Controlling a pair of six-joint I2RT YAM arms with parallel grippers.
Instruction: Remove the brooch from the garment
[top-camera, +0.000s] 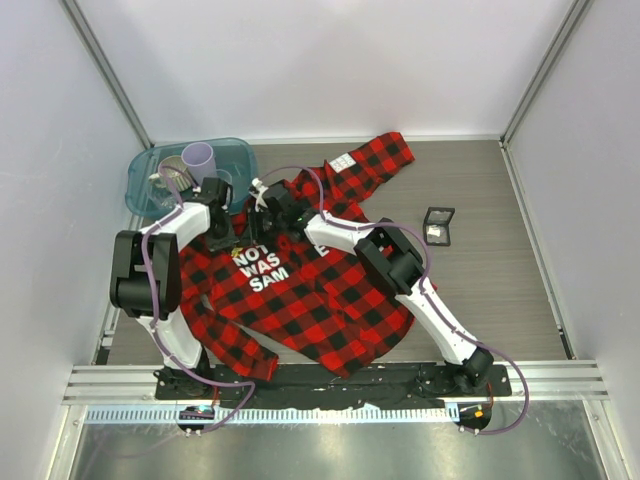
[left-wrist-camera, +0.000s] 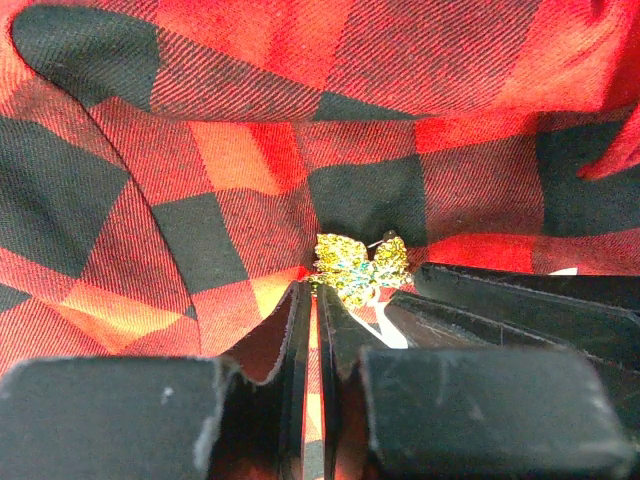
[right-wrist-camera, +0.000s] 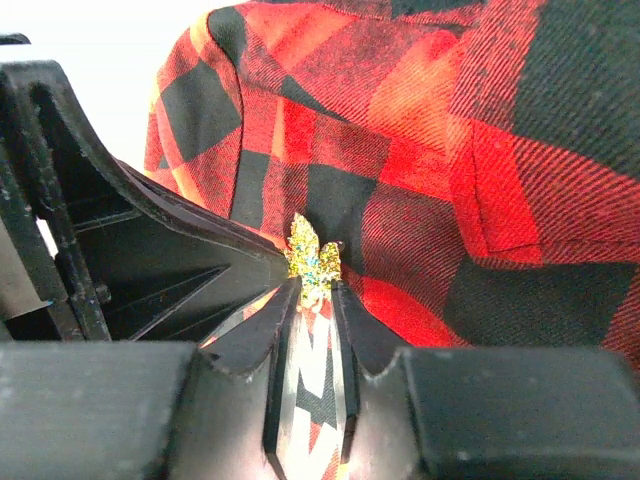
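Note:
The red-and-black plaid garment (top-camera: 320, 300) lies spread on the table, with white lettering (top-camera: 262, 268) on it. The small gold spiky brooch (left-wrist-camera: 360, 268) sits on the cloth just above the lettering. My right gripper (right-wrist-camera: 315, 285) is partly open around the brooch's (right-wrist-camera: 313, 258) lower end. My left gripper (left-wrist-camera: 312, 288) is nearly closed, pinching the garment (left-wrist-camera: 230, 150) right beside the brooch's left edge. Both grippers meet over the shirt's chest in the top view, left gripper (top-camera: 228, 238) and right gripper (top-camera: 255, 228). The right gripper's fingers (left-wrist-camera: 520, 300) show in the left wrist view.
A teal bin (top-camera: 232, 152) at the back left holds a purple cup (top-camera: 198, 157) and a metal cup (top-camera: 172, 172). A small black square box (top-camera: 438, 225) lies on the table right of the shirt. A white label (top-camera: 343, 162) is on the raised sleeve. Walls enclose three sides.

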